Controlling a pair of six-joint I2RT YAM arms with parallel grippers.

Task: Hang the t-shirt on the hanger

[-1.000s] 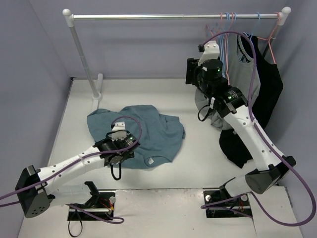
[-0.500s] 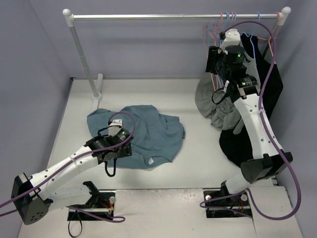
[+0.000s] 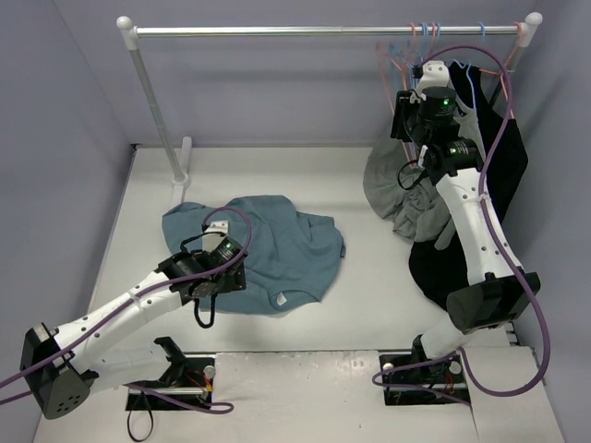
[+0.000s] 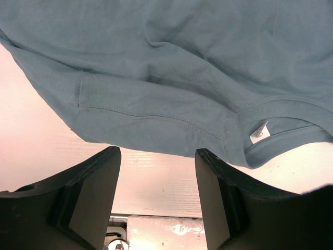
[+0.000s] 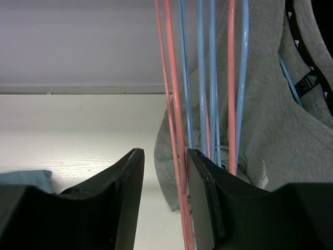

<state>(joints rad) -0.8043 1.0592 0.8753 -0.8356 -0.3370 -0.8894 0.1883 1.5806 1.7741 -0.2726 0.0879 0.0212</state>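
The task is judged to be at its start: nothing is yet held, and no part of the t-shirt [image 3: 263, 245] is on the hanger [image 5: 177, 114].

The left claw [image 4: 156, 156] is spread apart, with nothing between its fingers. The t-shirt is spread flat on the table [image 3: 369, 305] directly ahead of this claw, its hemmed edge just beyond the fingertips. The collar and the white tag [image 4: 259, 131] are seen ahead and to the claw's right.

The right claw [image 5: 164, 156] is also held apart and is raised among the hangers on the rail [image 3: 323, 30]. The hanger's 2 pink wires are seen in line with the gap, close beside the right-hand finger. Whether they are touched cannot be told. The blue hangers [image 5: 203, 78] and a grey shirt [image 5: 270, 130] are hung further to that claw's right.

The hanger has yet to be gripped and lifted off the rail. The t-shirt has yet to be picked up, opened at the collar and threaded over the hanger's shoulders.
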